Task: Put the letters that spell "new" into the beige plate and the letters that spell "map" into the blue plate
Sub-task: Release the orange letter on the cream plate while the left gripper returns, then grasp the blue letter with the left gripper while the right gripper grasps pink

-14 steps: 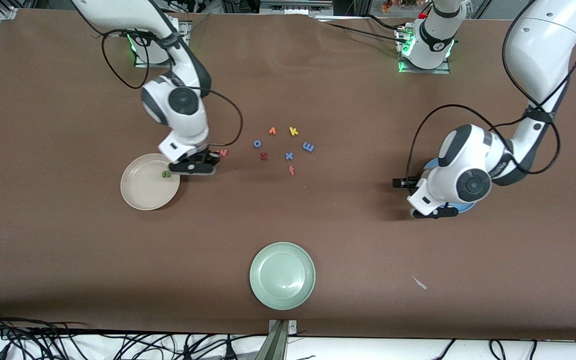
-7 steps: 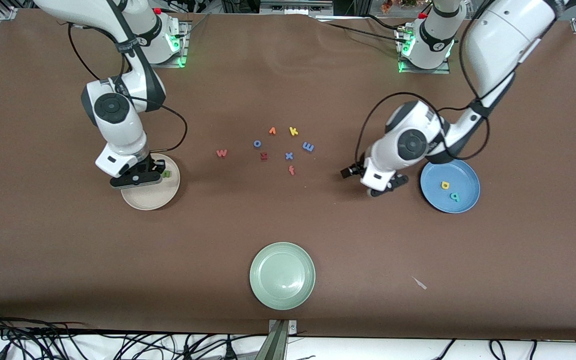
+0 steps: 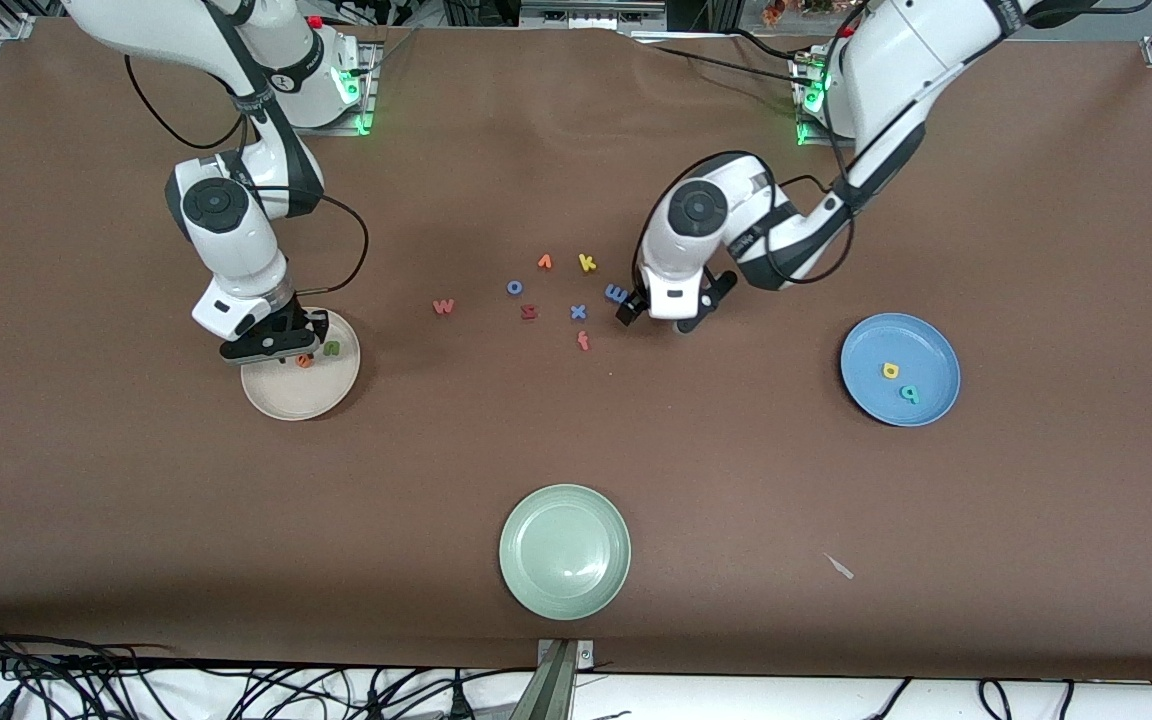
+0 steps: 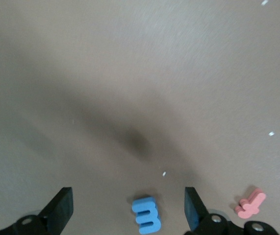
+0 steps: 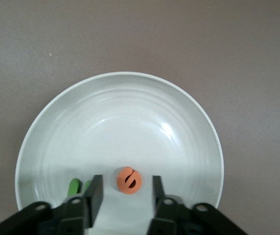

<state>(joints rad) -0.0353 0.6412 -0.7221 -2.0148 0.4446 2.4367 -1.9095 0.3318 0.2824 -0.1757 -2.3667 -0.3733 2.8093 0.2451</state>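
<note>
Desk [image 3: 136, 520] surface is plain matte brown, and the pale green plate [image 3: 565, 551] sits on it nearest the front camera, round and shallow with a faint gloss. Taking that green plate as landmark, the beige plate [image 3: 286, 395] lies farther from the camera toward the right arm's end, and the blue plate [image 3: 921, 340] farther toward the left arm's end; both are smooth, round and shallow.

Right pincer [image 5: 125, 193] hangs low over the beige plate, its jaws partly apart and holding nothing; the orange e [image 5: 129, 180], a small rounded foam piece, lies on the plate between the fingertips, with the green n [image 5: 76, 187] just beside it.

Left pincer [image 4: 127, 210] hangs over the loose cluster of letters, farther from the camera than the green plate, jaws spread wide and empty. The blue m [image 4: 146, 216], chunky soft foam, lies flat on the desk between its fingers.

Yellow a [image 3: 891, 370] and teal p [image 3: 908, 393] rest in the blue plate. The pinkish-red w [image 3: 444, 306] lies on the bare desk between the cluster and the beige plate.
</note>
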